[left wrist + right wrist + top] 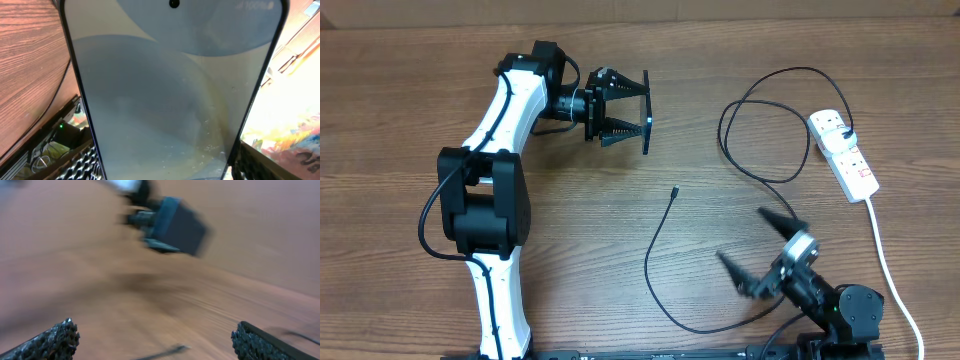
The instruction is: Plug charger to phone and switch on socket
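Note:
My left gripper (642, 108) is shut on the phone (647, 112) and holds it edge-on above the table's middle back. In the left wrist view the phone's (170, 95) pale blue screen fills the frame between the fingers. The charger's connector tip (674, 190) lies loose on the table; its thin black cable (655, 275) curves down toward the front, and another loop (760, 100) runs to the black plug (849, 136) at the socket (847, 160) on the right. My right gripper (741, 236) is open and empty, raised at the front right. Its blurred wrist view shows the cable tip (170, 351) between its fingers.
The socket's thick white cord (890, 270) runs down the right side to the front edge. The left arm (490, 200) spans the left half of the wooden table. The right wrist view is motion-blurred and shows the left gripper with the phone (172, 225) far off.

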`<move>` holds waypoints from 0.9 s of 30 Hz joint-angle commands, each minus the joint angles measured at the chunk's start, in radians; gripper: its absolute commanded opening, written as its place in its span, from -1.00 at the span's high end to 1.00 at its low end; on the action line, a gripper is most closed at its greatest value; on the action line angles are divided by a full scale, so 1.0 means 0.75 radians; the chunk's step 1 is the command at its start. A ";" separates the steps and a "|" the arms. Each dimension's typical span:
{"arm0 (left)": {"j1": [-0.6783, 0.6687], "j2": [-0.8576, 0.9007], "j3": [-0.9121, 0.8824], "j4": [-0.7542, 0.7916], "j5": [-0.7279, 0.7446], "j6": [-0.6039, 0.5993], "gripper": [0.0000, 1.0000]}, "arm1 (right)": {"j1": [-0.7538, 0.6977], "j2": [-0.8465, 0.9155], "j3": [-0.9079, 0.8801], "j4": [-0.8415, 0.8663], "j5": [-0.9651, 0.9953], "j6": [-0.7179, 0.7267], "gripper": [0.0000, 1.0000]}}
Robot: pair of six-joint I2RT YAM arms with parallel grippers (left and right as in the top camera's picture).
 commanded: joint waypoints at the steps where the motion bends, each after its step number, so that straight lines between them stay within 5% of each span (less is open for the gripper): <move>1: 0.015 0.001 0.040 0.000 0.083 -0.019 -0.49 | 0.005 -0.011 -0.014 0.024 -0.413 0.006 -1.00; 4: 0.015 0.001 0.040 0.001 0.083 -0.019 -0.49 | 0.005 -0.011 -0.014 0.098 -0.503 0.049 -1.00; 14: 0.015 0.001 0.040 0.000 0.083 -0.019 -0.49 | 0.005 -0.011 -0.008 0.558 -0.455 0.680 -1.00; 27: 0.015 0.001 0.040 0.000 0.083 -0.034 -0.49 | -0.023 -0.011 0.218 0.356 -0.348 0.693 -1.00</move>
